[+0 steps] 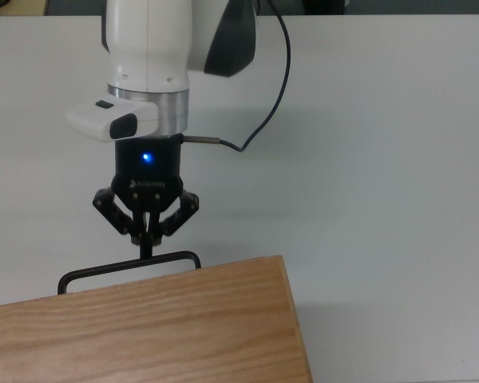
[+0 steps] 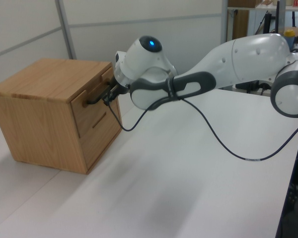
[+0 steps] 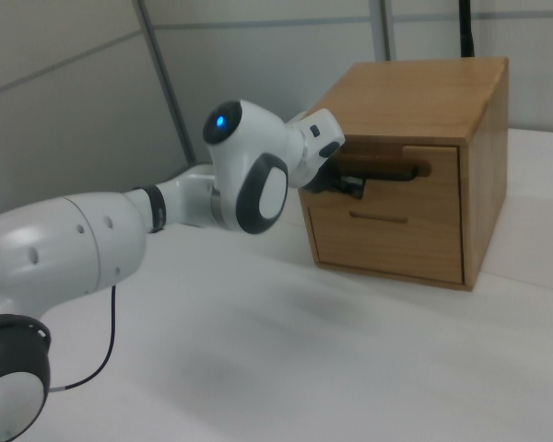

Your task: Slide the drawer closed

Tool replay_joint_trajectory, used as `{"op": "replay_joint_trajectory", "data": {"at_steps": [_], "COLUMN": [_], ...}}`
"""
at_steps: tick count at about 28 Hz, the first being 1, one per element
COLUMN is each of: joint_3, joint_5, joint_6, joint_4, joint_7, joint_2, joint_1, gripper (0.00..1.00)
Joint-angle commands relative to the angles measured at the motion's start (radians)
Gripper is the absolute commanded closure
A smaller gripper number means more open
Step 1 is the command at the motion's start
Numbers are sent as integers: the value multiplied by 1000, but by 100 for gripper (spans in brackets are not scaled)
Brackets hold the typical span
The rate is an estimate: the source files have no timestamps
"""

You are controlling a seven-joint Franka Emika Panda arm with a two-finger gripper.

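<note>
The drawer (image 3: 422, 197) sits pushed into the wooden cabinet (image 2: 44, 79), its front panel level with the cabinet face. In the top view only its thin black bar handle (image 1: 129, 266) sticks out past the cabinet top (image 1: 152, 335). My gripper (image 1: 146, 241) is shut, fingers pressed together with nothing between them, pointing at the middle of the handle with the tips right at the bar. The left view shows the gripper (image 2: 108, 96) at the handle (image 2: 93, 100) of the drawer (image 2: 91, 112). In the right view the gripper (image 3: 348, 184) reaches the handle (image 3: 383, 171) from the right view's left.
A second drawer front (image 3: 380, 245) lies below the top one. The cabinet stands on a white table (image 2: 179, 188). A black cable (image 1: 259, 120) hangs from the wrist. Walls stand behind the cabinet in both side views.
</note>
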Motion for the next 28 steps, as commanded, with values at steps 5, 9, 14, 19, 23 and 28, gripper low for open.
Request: {"op": "replay_joint_trajectory", "data": {"at_steps": [5,9,14,19,23,28], "joint_3": [2,0,-5,-9,-9,-9], "joint_5": [69,97,118,141,153,153], "joint_6": [-484,-621,-714,-807,-854,-890], "joint_4": [-14,-12,-14,-16,-19,-26], "joint_7": [19,15,14,14,14,12], "joint_2": [-144,-189,-227,-264,-285,-307], "joint_1": [1,-3,-6,-18,-31,-42], "gripper": [100,100,100,100,97,70]}}
